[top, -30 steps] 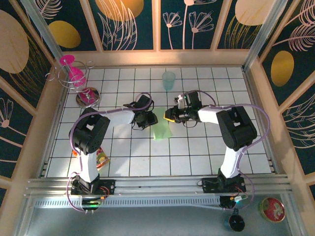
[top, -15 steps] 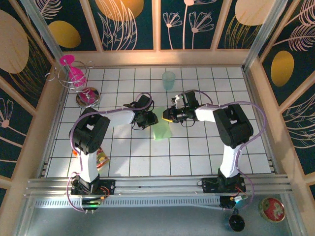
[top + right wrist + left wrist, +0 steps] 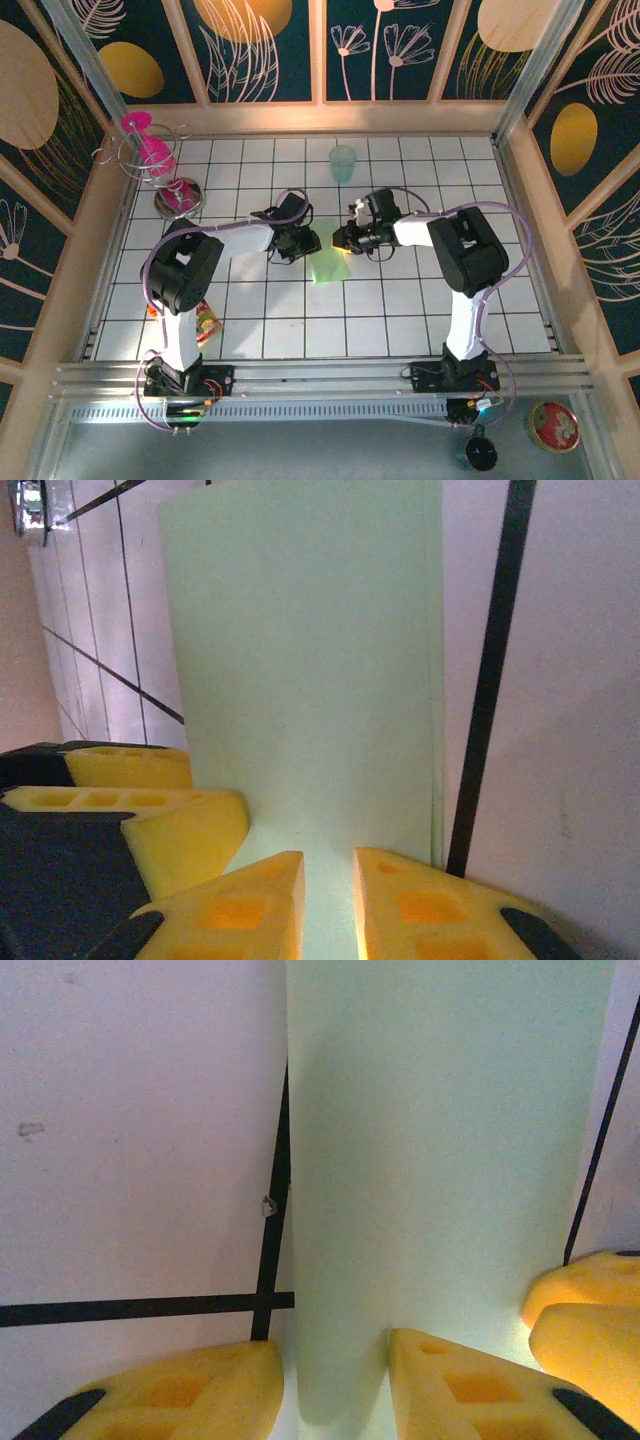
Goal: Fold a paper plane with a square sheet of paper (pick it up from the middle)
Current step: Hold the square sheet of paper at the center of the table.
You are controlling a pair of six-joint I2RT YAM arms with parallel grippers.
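Yellow-padded, the right gripper [image 3: 328, 865] is holding its jaws only a narrow slit apart over the near end of the sheet of paper [image 3: 300, 660]. Green is showing through the slit, so it is judged to be pressing or hovering rather than pinching. Just beside it, the left gripper [image 3: 335, 1348] is standing somewhat wider and straddling one long edge of the sheet. One of its pads [image 3: 460, 1385] is resting on the paper and the other on bare tile, so it is gripping nothing. Beyond the foam wedges, which are soft and pitted with square hollows, the sheet is lying flat on the tiled table [image 3: 130, 1160] as a long, narrow, pale green strip. It is matte and thin, with crisp straight sides. A second layer is peeking out along one edge in the right wrist view, which suggests the paper is already doubled over. No pointed nose, centre crease or wings are showing, so the folding appears to be at an early stage, with the diagonal folds and the shaping of the dart remaining. The tiles are glossy white, with dark grout lines running past the strip. Farther back, a translucent teal cup [image 3: 343, 162] is standing upright, well apart from the paper. Behind it, dark wall panels [image 3: 265, 50] painted with gold discs and leaf outlines are closing off the table.
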